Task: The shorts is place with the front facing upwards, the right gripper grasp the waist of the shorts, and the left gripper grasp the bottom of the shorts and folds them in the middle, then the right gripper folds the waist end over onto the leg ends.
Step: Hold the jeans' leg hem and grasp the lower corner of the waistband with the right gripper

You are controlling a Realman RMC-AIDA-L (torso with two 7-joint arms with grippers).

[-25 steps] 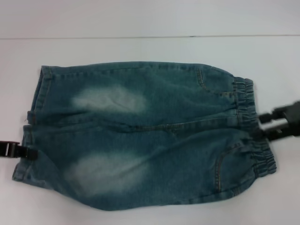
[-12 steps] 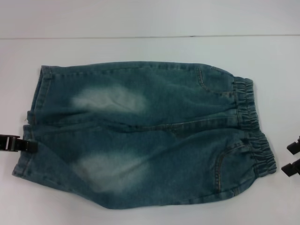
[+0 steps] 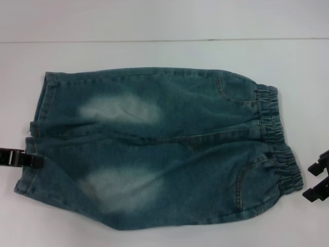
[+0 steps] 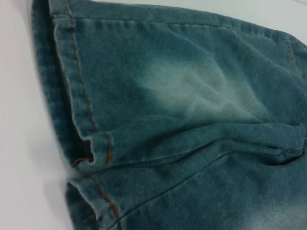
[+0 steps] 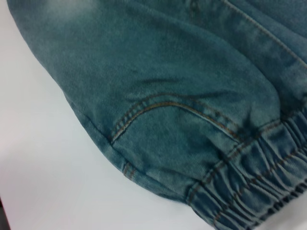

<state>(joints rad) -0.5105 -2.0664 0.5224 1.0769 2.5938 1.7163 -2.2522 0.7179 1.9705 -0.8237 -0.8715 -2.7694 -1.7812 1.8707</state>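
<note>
The shorts [image 3: 154, 149] are lying flat on the table [image 3: 154, 20]. The right pincer [image 3: 317, 179], spread, is hovering just beside the waist [image 3: 277, 139]; the left pincer [image 3: 31, 159] is touching the bottom hems [image 3: 32, 149], grip unclear. Judging: grasping step; next needs closing on the waist end.

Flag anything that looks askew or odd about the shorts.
Nothing is damaged. The shorts lie flat and front up, with a crease ridge between the legs. The waist curves unevenly, and the hems are stepped. The left gripper touches the hem; the right gripper sits clear of the waist.
</note>
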